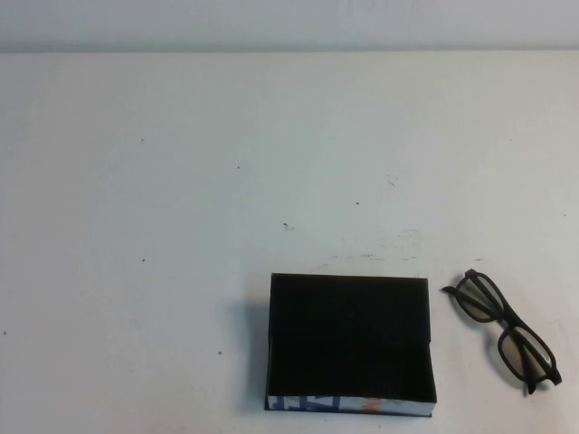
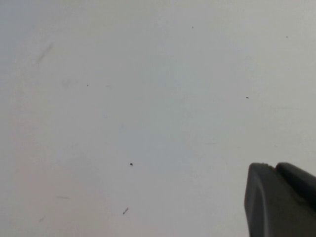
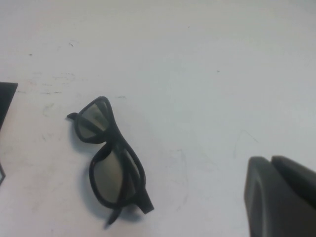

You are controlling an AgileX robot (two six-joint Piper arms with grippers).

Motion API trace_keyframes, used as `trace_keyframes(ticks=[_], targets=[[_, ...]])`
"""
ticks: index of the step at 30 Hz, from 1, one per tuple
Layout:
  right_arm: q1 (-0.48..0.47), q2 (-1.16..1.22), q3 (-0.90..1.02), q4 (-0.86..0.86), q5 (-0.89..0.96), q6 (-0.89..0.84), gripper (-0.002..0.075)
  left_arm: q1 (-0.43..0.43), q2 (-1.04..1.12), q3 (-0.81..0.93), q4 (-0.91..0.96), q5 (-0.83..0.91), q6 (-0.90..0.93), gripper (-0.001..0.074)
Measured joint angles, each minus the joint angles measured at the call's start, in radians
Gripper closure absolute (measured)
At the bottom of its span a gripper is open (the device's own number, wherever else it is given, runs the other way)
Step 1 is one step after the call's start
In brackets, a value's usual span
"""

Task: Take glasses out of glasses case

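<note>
The black glasses case (image 1: 351,342) sits on the white table near the front edge, its white strip with blue and orange marks (image 1: 348,404) facing me. The black thick-rimmed glasses (image 1: 505,329) lie folded on the table just right of the case, outside it. They also show in the right wrist view (image 3: 111,160), with a corner of the case (image 3: 6,101) at that picture's edge. My right gripper (image 3: 273,163) is shut and empty, apart from the glasses. My left gripper (image 2: 273,169) is shut and empty over bare table. Neither gripper shows in the high view.
The white table (image 1: 181,181) carries only small dark specks and scuff marks. A pale wall runs along the table's far edge.
</note>
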Motion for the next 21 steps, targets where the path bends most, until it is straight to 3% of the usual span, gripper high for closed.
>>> trace_keyframes(ticks=[21], targets=[[0.000, 0.000, 0.000, -0.009, 0.000, 0.004, 0.0743, 0.000, 0.000, 0.000, 0.000, 0.000, 0.000, 0.0740]])
